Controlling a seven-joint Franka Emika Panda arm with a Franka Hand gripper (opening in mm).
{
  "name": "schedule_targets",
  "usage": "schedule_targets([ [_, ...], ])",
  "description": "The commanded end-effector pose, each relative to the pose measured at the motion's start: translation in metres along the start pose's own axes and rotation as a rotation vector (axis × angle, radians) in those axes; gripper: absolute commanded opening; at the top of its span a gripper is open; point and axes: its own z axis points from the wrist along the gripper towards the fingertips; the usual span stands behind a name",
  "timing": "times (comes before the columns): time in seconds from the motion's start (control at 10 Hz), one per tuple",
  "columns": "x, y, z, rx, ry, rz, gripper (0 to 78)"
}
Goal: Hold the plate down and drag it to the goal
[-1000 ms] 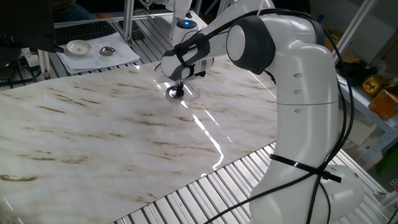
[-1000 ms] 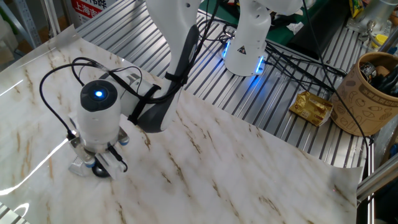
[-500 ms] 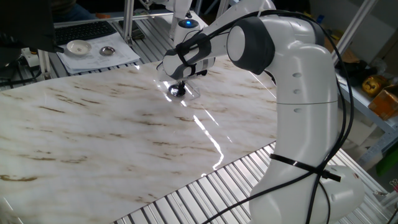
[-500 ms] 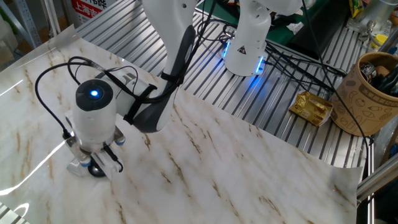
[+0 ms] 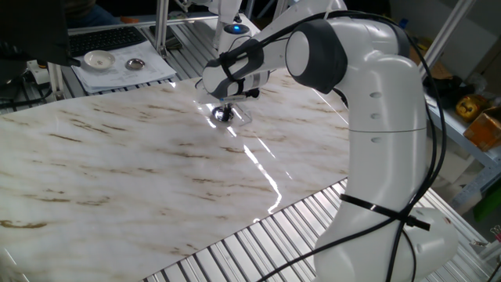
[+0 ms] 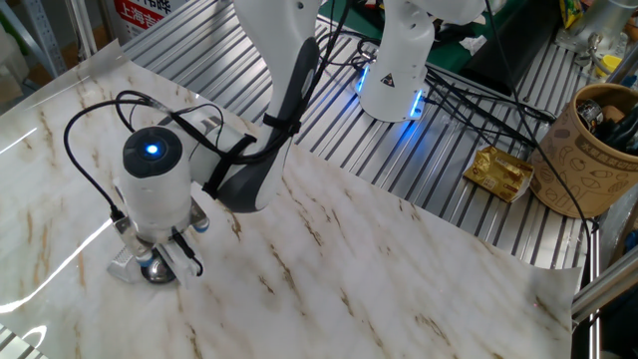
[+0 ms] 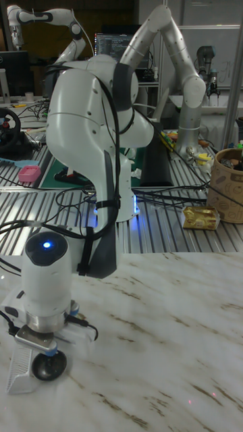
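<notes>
We see the white Franka arm's two-finger gripper (image 5: 225, 109) pointing straight down at the marble-patterned tabletop (image 5: 141, 172), its tip resting on the small round shiny silver metal plate (image 5: 223, 114) with the dark reflective centre. The plate sits directly under the jaws, pinned from above rather than grasped at the sides; we cannot tell from any view whether the jaws are spread or pressed together, since the wrist body hides them.

In the other fixed view the gripper (image 6: 158, 261) covers the top of the plate (image 6: 153, 273), with a shiny silver crescent showing below the fingers. In the tall fixed view the plate (image 7: 48, 365) shows as a dark disc just beneath the gripper (image 7: 42, 344).

A pale, see-through slotted plastic piece lies under and just beside the jaws, so the plate overlaps it; how fully we cannot tell.
</notes>
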Motion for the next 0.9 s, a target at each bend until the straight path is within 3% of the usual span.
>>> schedule_targets([
  [0.1, 0.003, 0.005, -0.007, -0.005, 0.002, -0.004, 0.0],
  [0.2, 0.003, 0.006, -0.008, -0.009, 0.004, -0.007, 0.0],
  [0.3, 0.004, 0.008, -0.012, -0.033, 0.014, 0.002, 0.0],
  [0.9, 0.002, 0.017, -0.022, -0.061, 0.030, 0.023, 0.0],
])
